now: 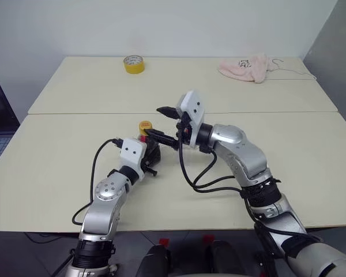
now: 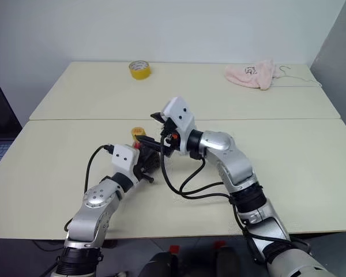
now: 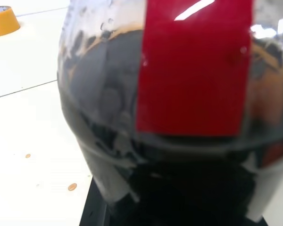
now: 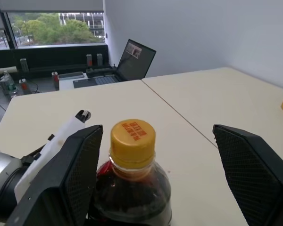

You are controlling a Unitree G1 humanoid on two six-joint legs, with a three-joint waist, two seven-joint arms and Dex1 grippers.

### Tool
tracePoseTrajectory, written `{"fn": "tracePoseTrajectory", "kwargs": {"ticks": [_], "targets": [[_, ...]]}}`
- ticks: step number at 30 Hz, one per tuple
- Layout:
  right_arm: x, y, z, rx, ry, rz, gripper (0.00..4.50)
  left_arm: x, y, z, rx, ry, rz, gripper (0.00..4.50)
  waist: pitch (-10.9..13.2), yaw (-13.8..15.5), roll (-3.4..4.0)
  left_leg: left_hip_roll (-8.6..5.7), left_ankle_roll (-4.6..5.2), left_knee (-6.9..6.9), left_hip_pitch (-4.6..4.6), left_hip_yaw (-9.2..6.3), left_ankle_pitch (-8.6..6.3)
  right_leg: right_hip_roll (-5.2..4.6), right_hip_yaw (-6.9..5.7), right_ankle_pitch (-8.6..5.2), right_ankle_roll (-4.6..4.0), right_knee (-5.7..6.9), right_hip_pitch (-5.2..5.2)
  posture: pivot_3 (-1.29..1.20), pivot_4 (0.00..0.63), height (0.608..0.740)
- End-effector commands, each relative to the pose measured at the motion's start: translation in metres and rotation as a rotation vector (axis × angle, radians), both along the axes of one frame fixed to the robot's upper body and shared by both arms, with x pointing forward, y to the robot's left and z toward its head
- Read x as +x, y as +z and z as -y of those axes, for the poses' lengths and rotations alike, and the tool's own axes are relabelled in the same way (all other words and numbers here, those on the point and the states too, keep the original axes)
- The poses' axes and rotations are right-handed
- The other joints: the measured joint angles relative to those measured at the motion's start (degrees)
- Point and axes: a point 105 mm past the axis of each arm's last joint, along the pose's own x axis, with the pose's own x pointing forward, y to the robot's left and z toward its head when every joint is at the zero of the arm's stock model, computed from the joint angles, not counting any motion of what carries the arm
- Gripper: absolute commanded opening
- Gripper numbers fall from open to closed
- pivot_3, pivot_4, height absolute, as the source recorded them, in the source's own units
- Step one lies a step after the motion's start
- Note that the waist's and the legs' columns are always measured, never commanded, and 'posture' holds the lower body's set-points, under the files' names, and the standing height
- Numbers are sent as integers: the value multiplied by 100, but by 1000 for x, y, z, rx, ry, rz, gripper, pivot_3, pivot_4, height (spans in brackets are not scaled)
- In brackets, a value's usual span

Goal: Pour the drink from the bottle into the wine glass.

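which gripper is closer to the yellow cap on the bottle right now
Right. The right gripper is open with a finger on each side of the yellow cap; the left gripper is shut on the bottle lower down, around its body.

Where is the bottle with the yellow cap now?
The bottle stands on the near table, left of centre, held by the left gripper; the open right gripper sits around its cap.

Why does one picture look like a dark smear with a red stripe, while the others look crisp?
Left wrist view: the bottle sits so close that it blurs, with white glare streaking its red label. Right wrist view: the yellow cap is sharp, the window behind bright. Head views: even light, soft shadows on the table.
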Motion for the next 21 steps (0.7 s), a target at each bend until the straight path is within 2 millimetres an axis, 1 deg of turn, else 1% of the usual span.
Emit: {"fn": "tracePoseTrajectory", "kwargs": {"ticks": [1, 5, 11, 15, 21], "targets": [[-5, 8, -7, 2, -37, 44, 3984, -2, 19, 5, -11, -20, 73, 900, 0, -2, 0, 0, 0, 0, 0, 0, 0, 0, 0, 0, 0, 0, 0, 0, 150, 740], [-1, 10, -13, 14, -79, 44, 3984, -1, 19, 5, -10, -22, 73, 900, 0, -5, 0, -2, 0, 0, 0, 1, 0, 0, 1, 0, 0, 0, 0, 0, 150, 740], [0, 8, -16, 29, -110, 30, 3984, -1, 19, 5, -7, -19, 73, 900, 0, -10, 0, -2, 0, 0, 0, 1, 0, 2, 0, 0, 0, 0, 0, 0, 150, 740], [-5, 3, -18, 10, -85, 23, 3984, -1, 19, 5, -6, -20, 73, 900, 0, -11, 0, -2, 0, 0, 0, 1, 0, 2, 0, 0, 0, 0, 0, 0, 150, 740], [-11, 2, -21, -4, -52, 35, 3984, -1, 19, 5, -5, -22, 73, 900, 0, -13, 0, -2, 0, 0, 0, 1, 0, 2, 0, 0, 0, 0, 0, 0, 150, 740]]}}
